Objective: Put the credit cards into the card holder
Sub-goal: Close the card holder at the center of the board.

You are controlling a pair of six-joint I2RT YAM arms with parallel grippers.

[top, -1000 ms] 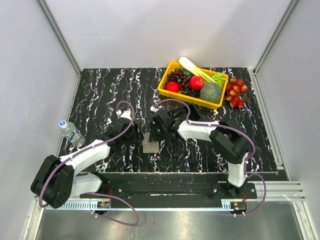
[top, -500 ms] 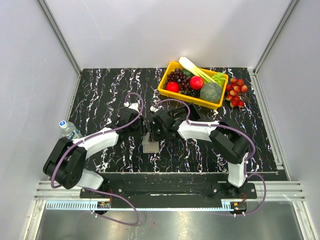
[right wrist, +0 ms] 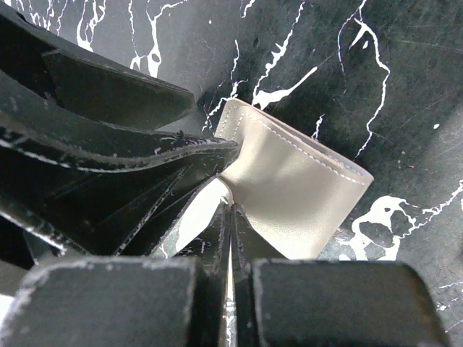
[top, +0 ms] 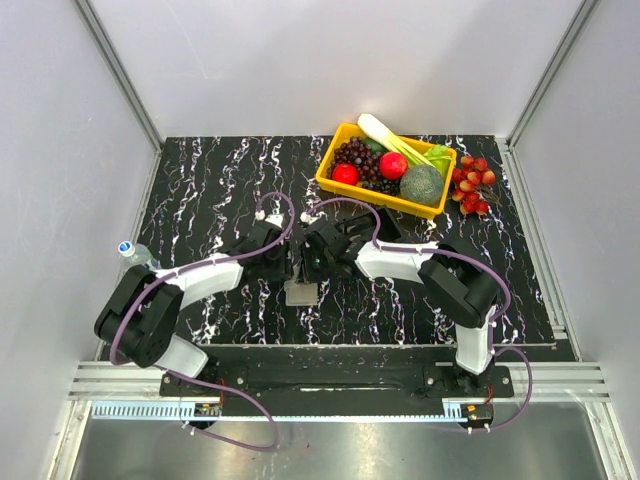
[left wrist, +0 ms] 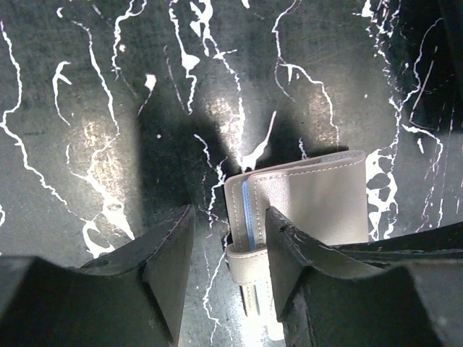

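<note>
Our right hand is clenched on the flap of the card holder; our left hand hovers released, straddling its edge.

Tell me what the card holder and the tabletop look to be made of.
The card holder: soft grey-beige leather or faux leather, matte; pale stitching lines its edges and it bends in a fold.
The tabletop: black with white marble-like veins, slight sheen, fine scratches; stone or printed laminate, cannot tell.
</note>
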